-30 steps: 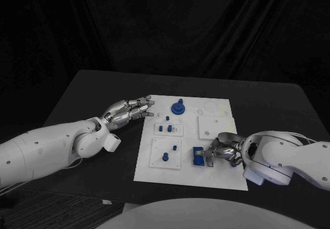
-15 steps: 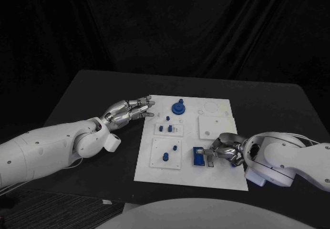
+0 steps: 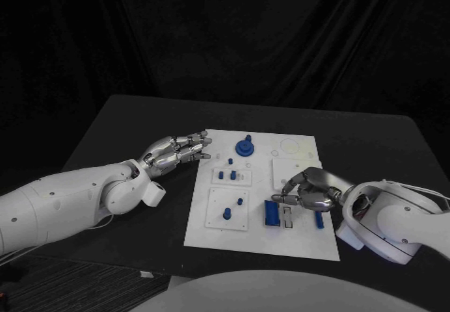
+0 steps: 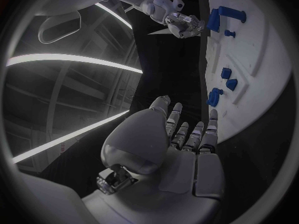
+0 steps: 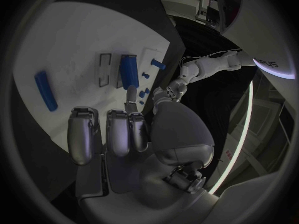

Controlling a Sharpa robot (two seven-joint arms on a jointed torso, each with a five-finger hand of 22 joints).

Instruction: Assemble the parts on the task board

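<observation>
The right hand (image 3: 309, 190), fingers curled and holding nothing, hovered over the task board (image 3: 258, 242), nearer than the left hand (image 3: 176, 151) to a loose blue bar (image 3: 318, 220), which lay lengthwise just beside it, toward the board's near right corner.

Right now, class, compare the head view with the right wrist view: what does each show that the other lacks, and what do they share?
Head view adds: the round blue part near the task board's far edge, and the right hand seen from above. Right wrist view adds: that hand's palm side, holding nothing. Shared: the board, the blue bar, the loose blue bar, and the left hand.
</observation>
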